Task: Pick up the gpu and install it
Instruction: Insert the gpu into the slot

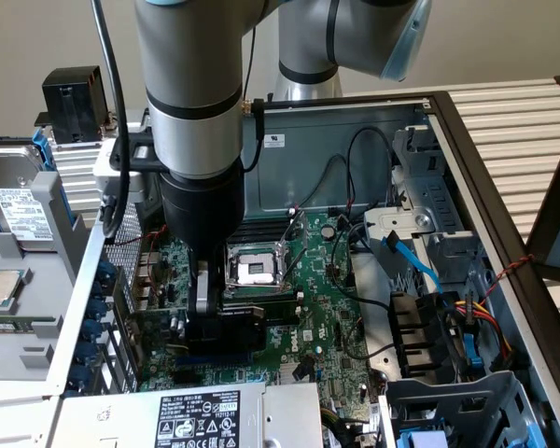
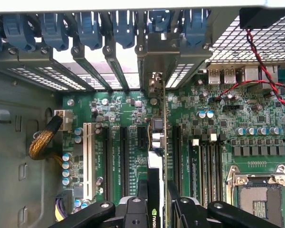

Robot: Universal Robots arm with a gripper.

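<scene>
The gpu is seen edge-on in the wrist view, with a black shroud, a green board edge and a green logo. My gripper is shut on it, a black finger on each side. The card stands upright among the black expansion slots of the green motherboard. Its silver end bracket reaches the rear slot openings. Whether it sits fully in a slot I cannot tell. In the exterior view my gripper is low inside the open computer case, with the dark gpu just above the motherboard.
Blue slot clips line the rear wall. The open CPU socket lies just beside the card, and red and black wires cross near the ports. A power supply borders the board. A grey hard drive stands outside the case.
</scene>
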